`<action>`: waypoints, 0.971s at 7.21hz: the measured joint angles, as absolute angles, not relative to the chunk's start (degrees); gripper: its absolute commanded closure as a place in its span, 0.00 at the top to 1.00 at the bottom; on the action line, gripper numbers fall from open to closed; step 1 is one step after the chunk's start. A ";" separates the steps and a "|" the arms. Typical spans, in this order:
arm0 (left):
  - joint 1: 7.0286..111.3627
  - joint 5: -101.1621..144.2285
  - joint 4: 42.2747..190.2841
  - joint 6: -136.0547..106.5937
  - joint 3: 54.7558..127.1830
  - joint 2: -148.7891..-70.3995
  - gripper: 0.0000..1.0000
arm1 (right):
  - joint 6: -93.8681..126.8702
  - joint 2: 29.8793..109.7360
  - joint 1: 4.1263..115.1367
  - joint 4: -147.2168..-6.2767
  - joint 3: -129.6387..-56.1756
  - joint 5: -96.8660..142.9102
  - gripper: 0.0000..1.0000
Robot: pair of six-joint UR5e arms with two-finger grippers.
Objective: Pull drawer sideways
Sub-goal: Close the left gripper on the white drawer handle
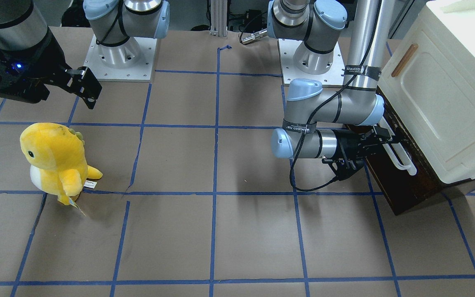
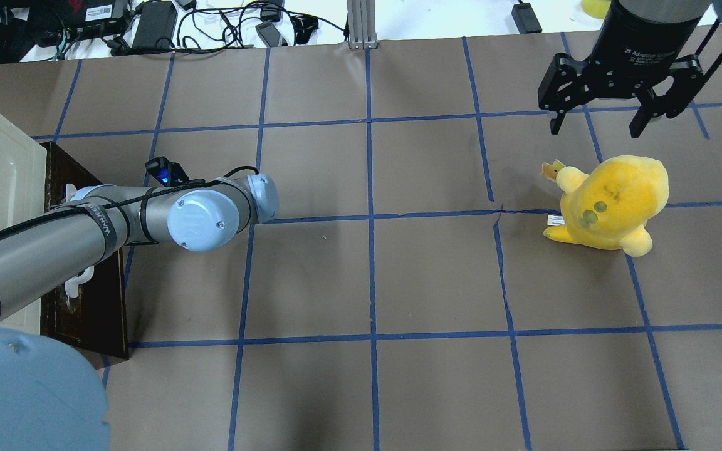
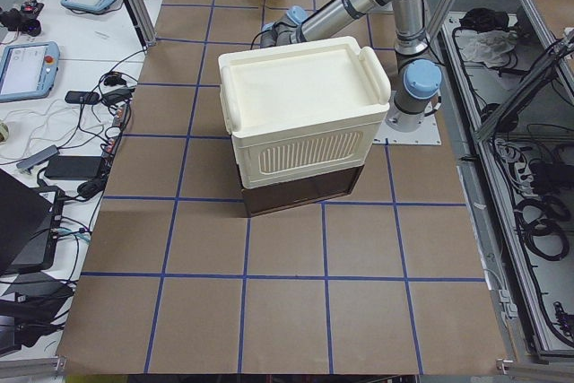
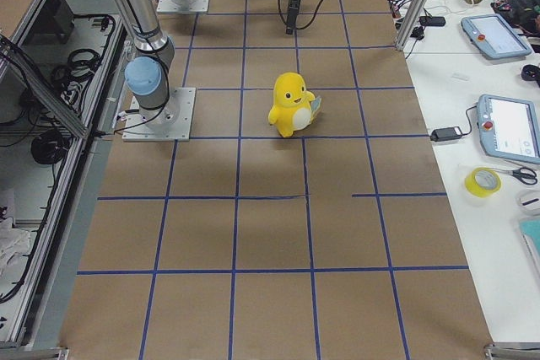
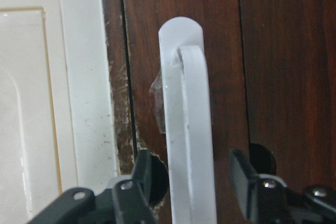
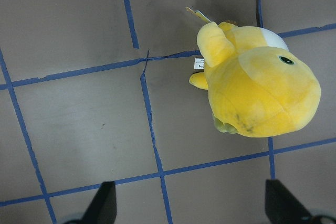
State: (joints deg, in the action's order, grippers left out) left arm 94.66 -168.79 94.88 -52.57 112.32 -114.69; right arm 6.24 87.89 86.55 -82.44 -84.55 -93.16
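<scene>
The drawer (image 1: 404,194) has a dark brown wooden front and a long white bar handle (image 1: 402,159), and sits under the cream cabinet (image 1: 439,95). No drawer interior shows. My left gripper (image 1: 386,138) is at the handle. In the left wrist view the handle (image 5: 186,119) runs between the two fingers (image 5: 142,179), with a gap on each side, so the gripper (image 5: 191,182) is open. My right gripper (image 2: 599,119) is open and empty, high above the table beyond a yellow plush (image 2: 612,203). In the overhead view my left arm hides its gripper.
The yellow plush dinosaur (image 1: 56,161) stands on the brown paper table with blue tape lines (image 1: 217,165), far from the drawer. The cabinet door carries a small wooden handle (image 1: 404,60). The two arm bases (image 1: 120,53) stand at the robot's edge of the table.
</scene>
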 measured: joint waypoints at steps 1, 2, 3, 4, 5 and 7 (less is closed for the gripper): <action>94.66 -168.76 94.89 -52.73 112.32 -114.93 0.31 | 6.24 87.89 86.52 -82.44 -84.55 -93.16 1.00; 94.66 -168.77 94.86 -52.79 112.32 -115.06 0.29 | 6.24 87.89 86.51 -82.44 -84.55 -93.16 1.00; 94.66 -168.81 94.84 -52.81 112.32 -115.15 0.26 | 6.24 87.89 86.53 -82.44 -84.55 -93.17 1.00; 94.71 -168.81 94.85 -52.74 112.31 -115.19 0.23 | 6.24 87.89 86.56 -82.44 -84.55 -93.16 1.00; 94.77 -168.77 94.88 -52.53 112.25 -115.09 0.23 | 6.24 87.89 86.56 -82.44 -84.55 -93.16 1.00; 94.82 -168.74 94.93 -52.17 112.07 -114.80 0.18 | 6.24 87.89 86.52 -82.44 -84.55 -93.16 1.00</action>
State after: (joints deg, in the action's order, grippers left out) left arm 94.82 -168.74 94.93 -52.17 112.07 -114.80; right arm 6.24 87.89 86.52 -82.44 -84.55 -93.16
